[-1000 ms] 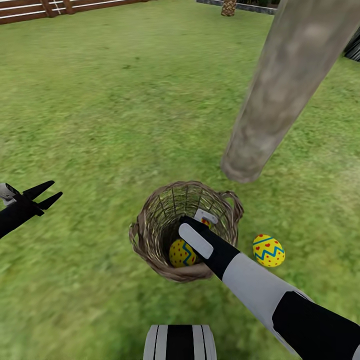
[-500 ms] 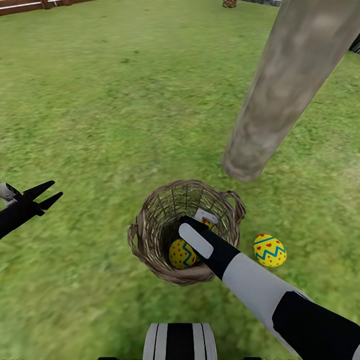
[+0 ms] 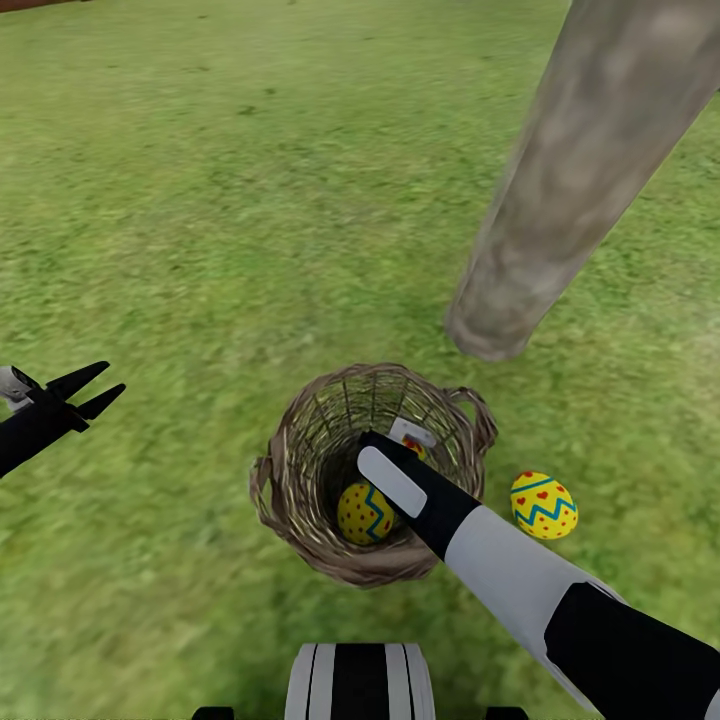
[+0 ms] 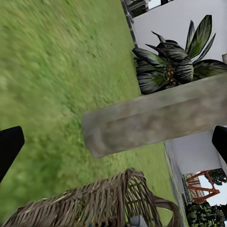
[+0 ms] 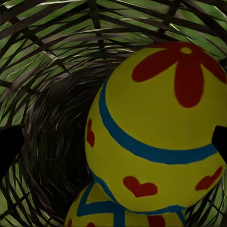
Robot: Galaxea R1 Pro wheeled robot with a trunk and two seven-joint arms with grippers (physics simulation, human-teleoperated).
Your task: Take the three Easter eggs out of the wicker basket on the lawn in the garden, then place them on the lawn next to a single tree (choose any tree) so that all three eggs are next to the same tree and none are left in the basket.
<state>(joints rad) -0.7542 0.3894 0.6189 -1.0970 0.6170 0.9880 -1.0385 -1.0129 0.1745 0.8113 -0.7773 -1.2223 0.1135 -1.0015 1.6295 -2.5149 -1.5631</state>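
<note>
Head view: right gripper (image 3: 412, 446) inside wicker basket (image 3: 300, 500), grip unclear; left gripper (image 3: 95, 388) slightly open, empty

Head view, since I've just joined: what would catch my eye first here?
The wicker basket on the grass, with the right gripper reaching down into it beside a yellow painted egg. Another egg lies on the lawn to the basket's right, near the foot of the thick pale tree trunk. The left gripper hovers off to the left, jaws apart.
</note>
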